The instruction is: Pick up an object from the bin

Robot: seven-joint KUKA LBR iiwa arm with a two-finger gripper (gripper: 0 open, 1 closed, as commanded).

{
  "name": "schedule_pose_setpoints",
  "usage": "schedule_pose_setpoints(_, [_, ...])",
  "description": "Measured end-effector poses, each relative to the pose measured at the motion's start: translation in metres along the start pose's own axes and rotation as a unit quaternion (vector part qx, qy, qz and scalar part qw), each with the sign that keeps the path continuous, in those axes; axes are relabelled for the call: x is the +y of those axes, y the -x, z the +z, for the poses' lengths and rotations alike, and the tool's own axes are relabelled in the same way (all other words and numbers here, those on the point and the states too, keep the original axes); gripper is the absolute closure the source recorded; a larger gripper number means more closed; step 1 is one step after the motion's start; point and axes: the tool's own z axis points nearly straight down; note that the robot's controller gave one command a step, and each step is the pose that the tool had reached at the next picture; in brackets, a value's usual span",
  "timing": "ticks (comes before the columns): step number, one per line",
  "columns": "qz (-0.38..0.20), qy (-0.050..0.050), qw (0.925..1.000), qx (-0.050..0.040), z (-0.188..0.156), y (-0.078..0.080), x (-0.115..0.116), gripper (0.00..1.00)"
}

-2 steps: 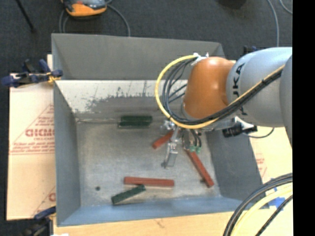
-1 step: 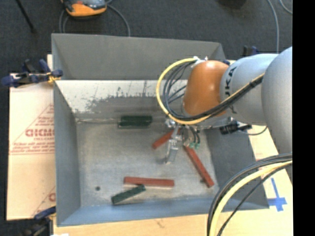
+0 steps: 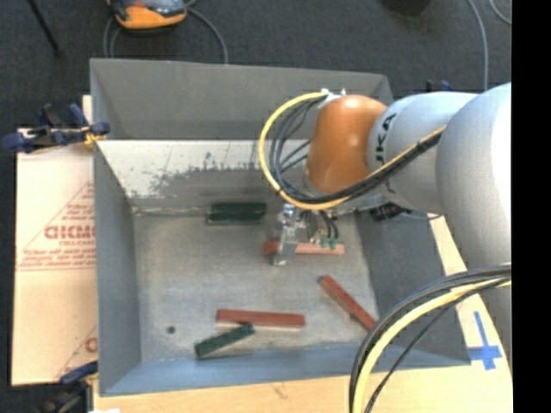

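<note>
Where the grey bin (image 3: 112, 256) is overhung by the arm (image 3: 448, 162), the gripper (image 3: 285, 241) sits low at mid-floor; how wide it stands open cannot be told. A dark green block (image 3: 237, 212) lies near on the view's left, a small flat pink piece (image 3: 321, 248) just beside on the right.

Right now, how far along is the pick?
Done: the pincer is down in the middle of the bin, at the left end of a small pink piece. In hand: nothing looks lifted; that piece seems to lie flat on the floor. Left: grip it and lift. The green block lies apart.
</note>
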Motion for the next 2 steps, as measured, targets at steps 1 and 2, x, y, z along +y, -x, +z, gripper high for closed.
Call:
schedule_pose_setpoints(1, [0.0,0.0,1.0,0.0001,0.0001,-0.0001,-0.0002,1.0])
schedule_pose_setpoints(2, [-0.001,0.0,1.0,0.0001,0.0001,-0.0001,-0.0002,1.0])
